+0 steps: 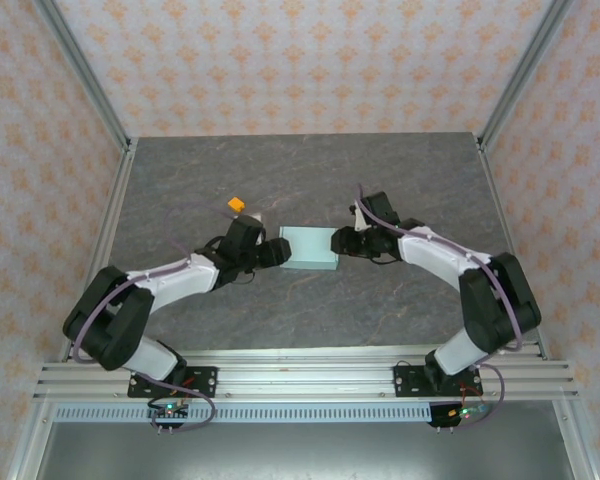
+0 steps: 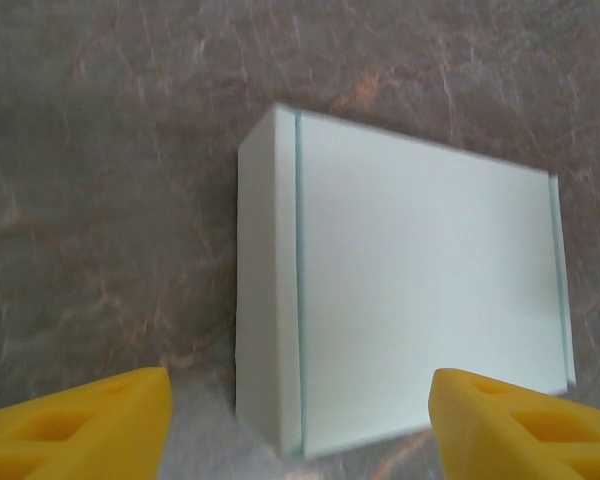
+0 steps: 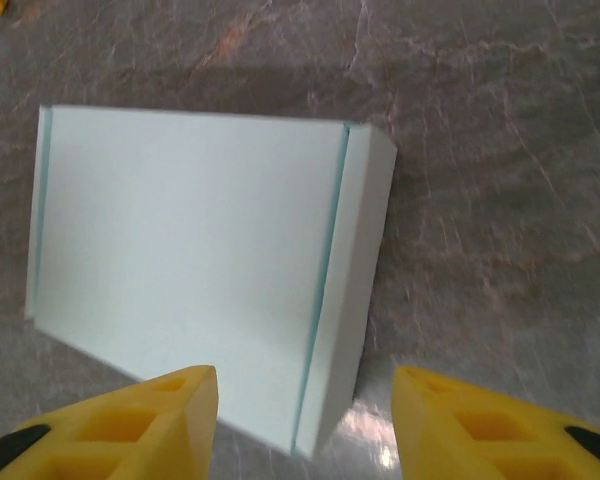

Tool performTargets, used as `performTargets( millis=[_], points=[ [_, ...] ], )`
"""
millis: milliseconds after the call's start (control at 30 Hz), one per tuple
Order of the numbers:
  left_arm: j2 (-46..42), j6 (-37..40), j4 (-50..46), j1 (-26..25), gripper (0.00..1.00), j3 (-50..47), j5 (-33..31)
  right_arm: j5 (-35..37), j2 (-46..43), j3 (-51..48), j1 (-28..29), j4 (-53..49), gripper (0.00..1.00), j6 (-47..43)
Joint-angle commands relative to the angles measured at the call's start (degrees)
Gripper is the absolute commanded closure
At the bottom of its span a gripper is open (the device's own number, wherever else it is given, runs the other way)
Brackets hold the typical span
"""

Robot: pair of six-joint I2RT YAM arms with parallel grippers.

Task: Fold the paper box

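Flanking paper box [image 1: 309, 248] at both short edges | left pincer [image 2: 298, 390] wide | right pincer [image 3: 302, 380] half open

A tiny orange block [image 1: 237, 206] sits on the grey marbled tabletop [image 1: 310, 165], left of centre; pale floral-patterned walls [image 1: 300, 60] enclose three sides.
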Motion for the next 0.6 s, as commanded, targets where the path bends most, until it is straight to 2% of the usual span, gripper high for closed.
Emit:
performTargets(
  millis=[0,233,567],
  points=[
    [4.2,1.9,-0.9,0.5,0.31,3.7,2.0,-1.2,3.6,2.2,-0.3,3.7,0.51,3.2],
    [10.1,1.0,-0.4,0.4,0.32,8.9,4.5,-2.9,7.3,4.3,-0.9,6.7,0.54,4.4],
    [21.4,0.5,-2.4,0.4,0.35,22.0,5.1,-4.9,13.0,10.4,-6.5,8.3,0.58,5.6]
  ],
)
